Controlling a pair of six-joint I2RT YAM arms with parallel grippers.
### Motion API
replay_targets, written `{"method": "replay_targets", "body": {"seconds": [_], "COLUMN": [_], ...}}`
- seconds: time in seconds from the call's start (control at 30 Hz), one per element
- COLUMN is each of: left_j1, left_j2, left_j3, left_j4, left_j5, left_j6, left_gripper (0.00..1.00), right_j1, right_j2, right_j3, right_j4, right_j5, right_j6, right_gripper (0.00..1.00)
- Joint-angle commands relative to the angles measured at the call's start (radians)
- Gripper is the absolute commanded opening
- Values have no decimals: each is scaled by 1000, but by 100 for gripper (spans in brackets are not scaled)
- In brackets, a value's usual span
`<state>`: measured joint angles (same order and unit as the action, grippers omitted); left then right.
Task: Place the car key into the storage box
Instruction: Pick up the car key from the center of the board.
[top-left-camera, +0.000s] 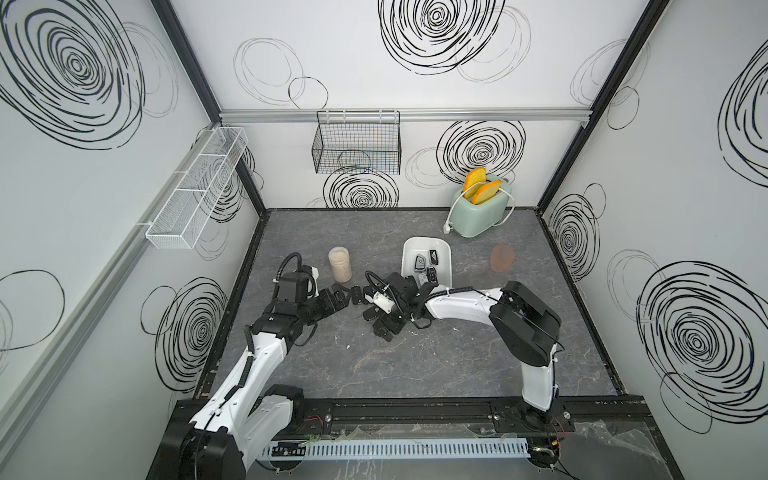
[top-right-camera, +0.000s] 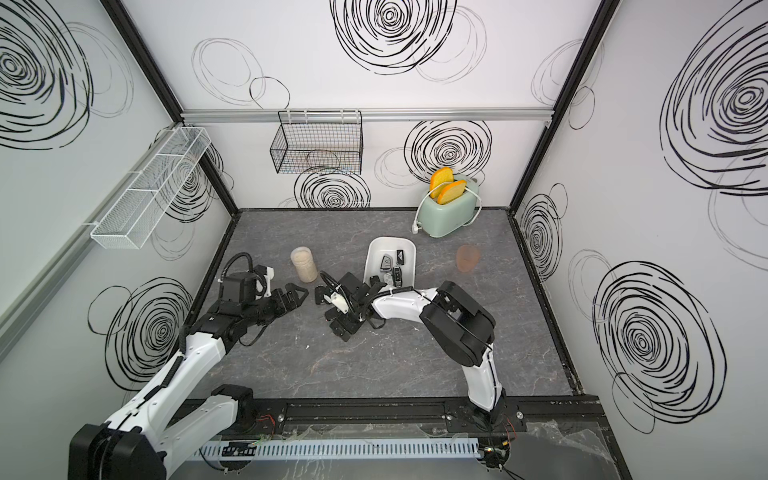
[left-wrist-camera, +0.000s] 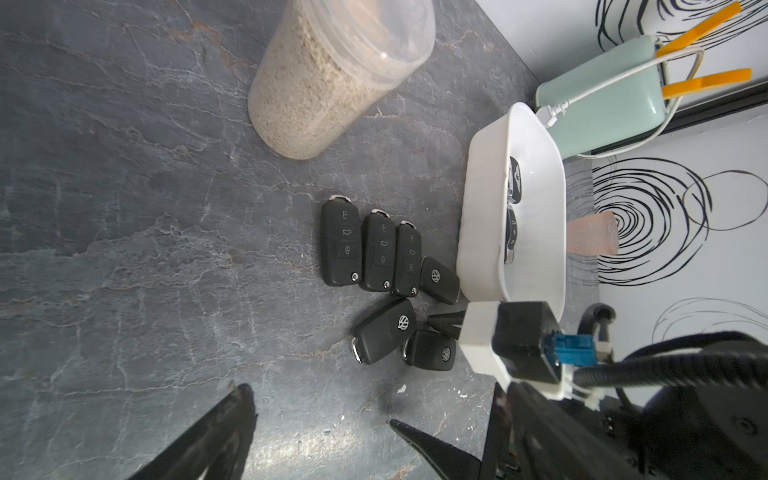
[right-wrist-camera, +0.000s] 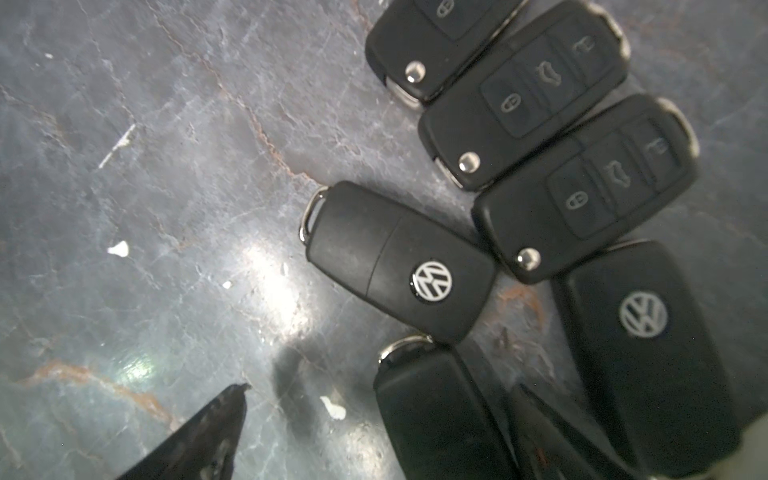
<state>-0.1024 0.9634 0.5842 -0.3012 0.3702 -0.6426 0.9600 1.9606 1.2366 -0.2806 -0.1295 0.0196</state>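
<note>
Right end effector (right-wrist-camera: 380, 392) spread, low over car keys (right-wrist-camera: 399, 266) on bench (right-wrist-camera: 145, 208), beside storage box (left-wrist-camera: 478, 232). Left end effector (left-wrist-camera: 320, 405) spread, empty.

The car keys (right-wrist-camera: 399, 266) are matt black plastic with shiny metal loops and badges; the storage box (left-wrist-camera: 482, 199) is smooth white plastic; the table (right-wrist-camera: 166, 187) looks like grey veined stone with a slight sheen; the jar (left-wrist-camera: 332, 83) is clear plastic.

Six black car keys (left-wrist-camera: 376, 253) lie flat, clustered just beside my white storage box (left-wrist-camera: 478, 216), itself holding other keys (top-left-camera: 419, 263).
</note>
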Motion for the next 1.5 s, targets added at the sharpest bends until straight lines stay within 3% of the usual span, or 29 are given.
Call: {"method": "replay_targets", "body": {"seconds": [0.0, 0.67, 0.8, 1.07, 1.27, 1.47], "left_j1": [13, 28, 27, 27, 28, 26], "left_j2": [11, 102, 110, 113, 136, 164], "left_j3": [-6, 22, 28, 32, 70, 90], "left_j4": [56, 116, 112, 117, 111, 139], "left_j5": [23, 25, 22, 5, -9, 21], "left_j6": [18, -19, -13, -24, 10, -9], "left_gripper": [98, 98, 98, 98, 98, 98], "right_j1": [16, 57, 57, 45, -22, -113], "right_j2": [-13, 68, 70, -23, -137, -204], "right_j3": [-25, 16, 24, 33, 64, 128], "right_j4": [-69, -140, -131, -118, -114, -142], "right_j5": [60, 137, 110, 32, -52, -47], "right_j6": [-14, -47, -49, -10, 84, 176], "right_gripper": [93, 33, 28, 28, 28, 29]}}
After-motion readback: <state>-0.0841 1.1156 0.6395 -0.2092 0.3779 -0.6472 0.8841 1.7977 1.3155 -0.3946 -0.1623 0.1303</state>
